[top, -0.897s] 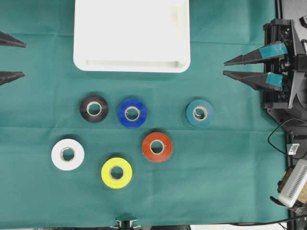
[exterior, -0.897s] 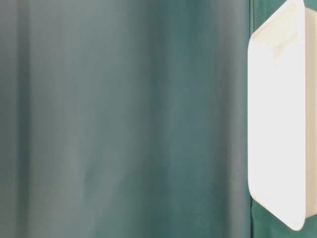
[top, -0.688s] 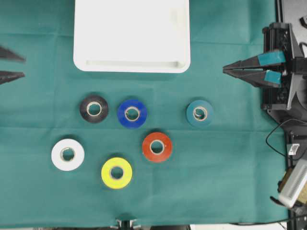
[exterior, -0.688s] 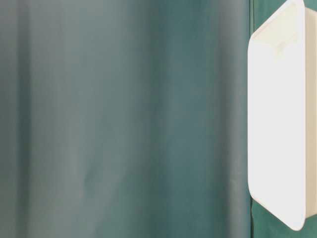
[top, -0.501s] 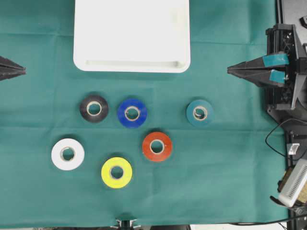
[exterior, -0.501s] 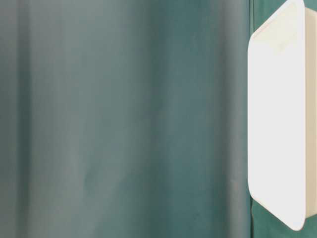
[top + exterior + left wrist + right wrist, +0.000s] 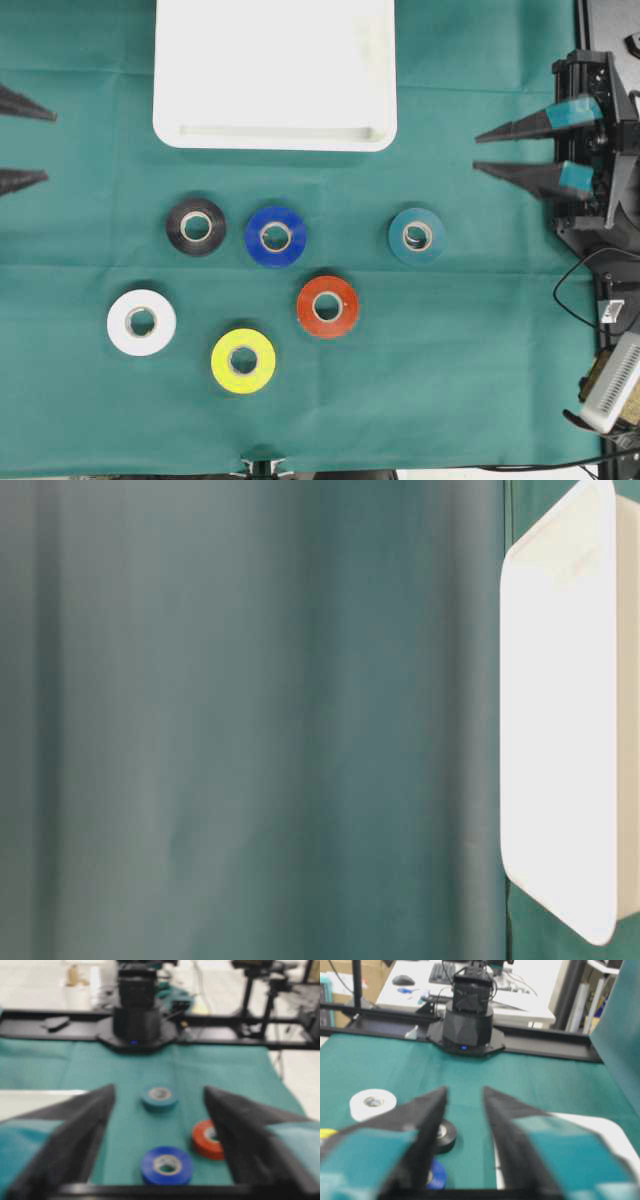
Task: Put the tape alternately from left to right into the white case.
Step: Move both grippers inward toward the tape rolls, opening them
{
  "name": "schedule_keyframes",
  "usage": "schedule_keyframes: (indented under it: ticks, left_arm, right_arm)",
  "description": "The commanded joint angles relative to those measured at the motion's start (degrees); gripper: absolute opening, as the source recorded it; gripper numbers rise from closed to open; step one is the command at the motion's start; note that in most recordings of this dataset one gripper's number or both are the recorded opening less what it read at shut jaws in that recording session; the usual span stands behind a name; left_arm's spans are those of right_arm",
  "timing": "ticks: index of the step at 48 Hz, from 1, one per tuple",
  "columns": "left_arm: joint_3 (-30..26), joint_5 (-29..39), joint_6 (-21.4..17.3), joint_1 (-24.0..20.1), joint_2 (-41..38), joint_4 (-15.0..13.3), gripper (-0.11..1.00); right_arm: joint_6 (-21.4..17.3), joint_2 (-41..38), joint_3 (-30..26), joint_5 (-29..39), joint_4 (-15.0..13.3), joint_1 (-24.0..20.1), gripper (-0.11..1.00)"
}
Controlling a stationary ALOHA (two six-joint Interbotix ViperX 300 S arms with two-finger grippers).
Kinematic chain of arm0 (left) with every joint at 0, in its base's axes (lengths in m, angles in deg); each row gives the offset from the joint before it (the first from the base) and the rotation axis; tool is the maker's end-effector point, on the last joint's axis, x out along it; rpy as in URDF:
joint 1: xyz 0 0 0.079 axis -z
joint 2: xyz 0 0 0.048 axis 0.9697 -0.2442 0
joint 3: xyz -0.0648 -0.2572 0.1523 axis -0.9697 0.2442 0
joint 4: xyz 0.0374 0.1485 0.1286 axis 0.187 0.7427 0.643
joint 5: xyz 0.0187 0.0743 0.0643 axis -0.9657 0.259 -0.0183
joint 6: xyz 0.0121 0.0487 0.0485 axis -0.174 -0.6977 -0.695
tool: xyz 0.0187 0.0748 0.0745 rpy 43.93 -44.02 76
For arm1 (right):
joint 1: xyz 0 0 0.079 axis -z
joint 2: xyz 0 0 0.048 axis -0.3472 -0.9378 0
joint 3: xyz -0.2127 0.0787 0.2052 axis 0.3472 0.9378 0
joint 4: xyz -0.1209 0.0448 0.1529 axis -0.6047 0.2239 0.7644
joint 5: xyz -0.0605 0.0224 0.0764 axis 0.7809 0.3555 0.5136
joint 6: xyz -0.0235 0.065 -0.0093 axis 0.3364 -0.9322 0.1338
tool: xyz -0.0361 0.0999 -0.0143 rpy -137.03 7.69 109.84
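Six rolls of tape (image 7: 275, 236) lie loose on the green cloth below the empty white case (image 7: 275, 75). The left gripper (image 7: 22, 140) and right gripper (image 7: 500, 150) wait at the edges, jaws apart, holding nothing. Black and blue rolls sit close together, so a finger could nudge the neighbour

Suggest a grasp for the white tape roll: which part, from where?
The white tape roll lies flat on the green cloth, its core hole facing up, with clear cloth all round. I'd come straight down with the left hand, one finger in the core and one outside, pinching the ring wall. Probably use the left side of the ring, away from the yellow roll.
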Motion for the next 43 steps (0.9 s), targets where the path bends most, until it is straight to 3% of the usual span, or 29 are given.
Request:
schedule_keyframes:
  ticks: [1,4,8,27,43]
  left_arm:
    - [-0.2,-0.5,0.0,0.3,-0.4,0.0,0.49]
    - [0.1,-0.4,0.0,0.3,-0.5,-0.1,0.68]
    - [0.5,-0.4,0.1,0.3,-0.9,-0.1,0.87]
    - [-1.3,4.7,0.4,-1.4,-6.7,-0.3,0.87]
    - [-4.4,9.8,4.9,-1.4,-12.9,-0.3,0.87]
  right_arm:
    - [-0.1,-0.5,-1.3,-0.4,-0.1,0.3,0.46]
    - [-0.3,-0.8,-1.5,-0.3,-0.1,0.3,0.64]
    - [-0.4,-1.6,-1.9,0.1,0.0,0.4,0.67]
    - [-0.8,-12.3,-7.1,4.7,-0.1,0.7,0.67]
    - [-1.5,-18.6,-10.0,7.0,0.0,0.7,0.67]
